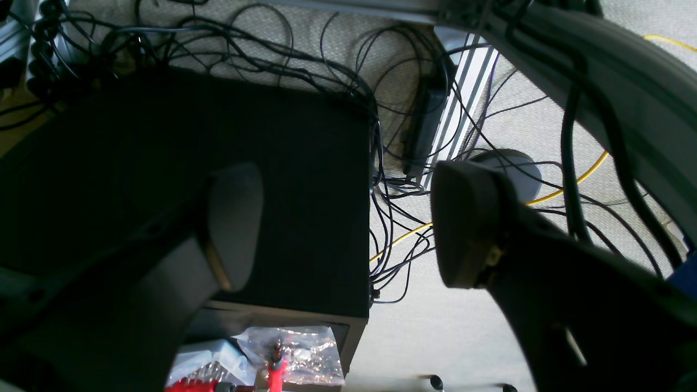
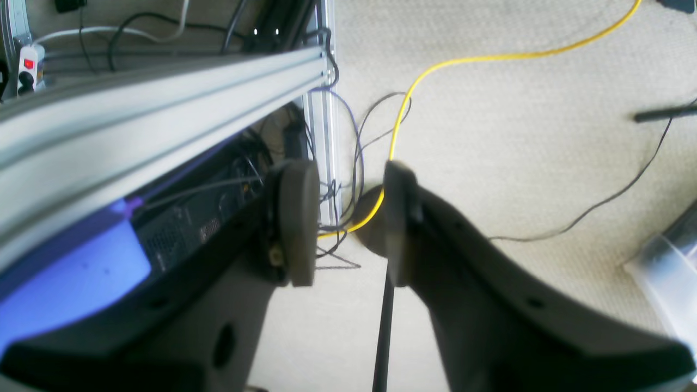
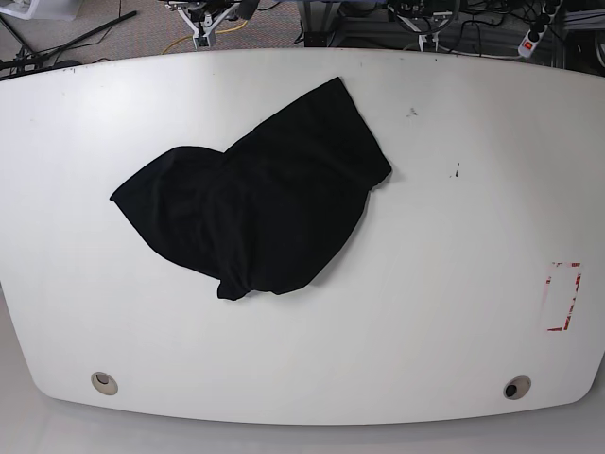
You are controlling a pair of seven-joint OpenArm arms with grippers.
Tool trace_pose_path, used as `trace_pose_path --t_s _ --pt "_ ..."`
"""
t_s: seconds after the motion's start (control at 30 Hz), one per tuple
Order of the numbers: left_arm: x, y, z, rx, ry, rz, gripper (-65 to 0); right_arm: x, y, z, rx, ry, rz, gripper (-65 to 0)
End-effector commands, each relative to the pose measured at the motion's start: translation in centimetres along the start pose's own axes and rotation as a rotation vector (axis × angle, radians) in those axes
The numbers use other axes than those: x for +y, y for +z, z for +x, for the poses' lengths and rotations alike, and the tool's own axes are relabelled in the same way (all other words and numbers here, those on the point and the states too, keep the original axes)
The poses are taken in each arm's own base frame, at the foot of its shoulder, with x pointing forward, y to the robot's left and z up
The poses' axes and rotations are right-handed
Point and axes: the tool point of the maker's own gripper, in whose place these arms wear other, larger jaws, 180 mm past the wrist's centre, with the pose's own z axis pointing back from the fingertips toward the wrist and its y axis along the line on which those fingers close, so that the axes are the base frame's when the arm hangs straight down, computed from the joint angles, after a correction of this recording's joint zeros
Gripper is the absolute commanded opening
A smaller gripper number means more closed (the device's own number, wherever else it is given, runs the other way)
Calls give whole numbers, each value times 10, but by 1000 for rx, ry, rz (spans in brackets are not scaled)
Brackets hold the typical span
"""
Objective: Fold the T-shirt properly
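Black T-shirt (image 3: 260,213) crumpled, spread unfolded on white tabletop (image 3: 473,236), left of centre in base view, one corner reaching toward far edge. Left pincer (image 1: 348,228) wide open, empty, over floor cables. Right pincer (image 2: 351,218) partly open, holding nothing, above yellow cable (image 2: 490,57) on carpet

Bright even light; wrist views blurred, edges warped.

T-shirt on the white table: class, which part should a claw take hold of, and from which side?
Probably the T-shirt's far corner, which sticks out flat toward the table's back edge. Come from that side; the crumpled middle offers no clean edge.
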Motion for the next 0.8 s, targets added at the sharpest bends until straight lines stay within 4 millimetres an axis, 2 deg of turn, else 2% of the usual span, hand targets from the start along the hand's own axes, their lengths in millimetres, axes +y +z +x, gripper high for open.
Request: trace_pose_path --t_s 0.0,0.03,0.13,0.43,0.5,0.63,0.7,0.77 --pt "3 0 3 -7 -4 7 -210 -4 1 -5 18 6 -13 -455" --pt "4 0 -4 5 -9 10 -204 2 -2 12 -22 3 4 -458" --pt "5 0 -8 11 -10 11 -204 2 -2 13 -23 4 4 -458" --pt "6 0 -8 9 -10 13 -204 2 -2 12 -23 4 4 -458" --pt "7 1 -14 13 -10 15 -204 2 -2 11 -22 3 4 -460" --pt "12 3 -14 -39 -12 22 -204 2 -1 8 -21 -5 2 -461" --pt "14 4 -17 -54 -17 26 -207 1 1 -2 -9 -7 0 -461" --pt "17 7 -19 -76 -20 31 -208 -2 5 3 -44 13 -9 -461"
